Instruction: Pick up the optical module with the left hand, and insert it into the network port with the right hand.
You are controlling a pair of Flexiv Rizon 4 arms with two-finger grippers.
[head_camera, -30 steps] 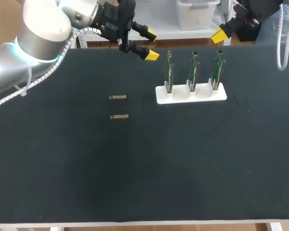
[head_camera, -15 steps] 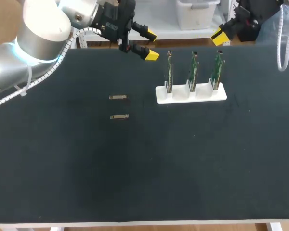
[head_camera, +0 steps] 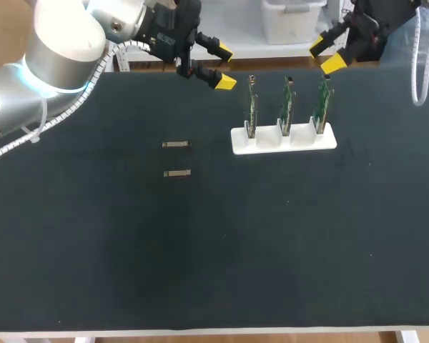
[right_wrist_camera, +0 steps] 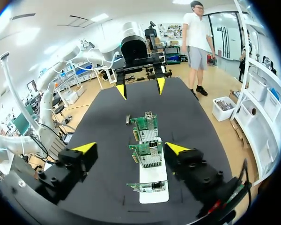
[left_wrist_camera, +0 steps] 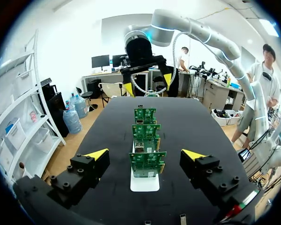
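Left gripper hangs over the table's far edge in the head view, left of the white holder, its yellow-tipped fingers spread apart with nothing between them. The right gripper hovers behind the holder's right end, its fingers likewise parted and empty. Three green circuit boards stand upright in the holder's slots. Two optical modules lie flat on the table left of the holder, one nearer the front edge than the other, both well apart from either gripper.

From the left wrist, the left gripper shows its fingers wide apart, the holder and its row of boards ahead of them, the right gripper beyond the holder.

From the right wrist, the right gripper's fingers stand open above the holder. One module lies past the holder, the left gripper farther beyond.
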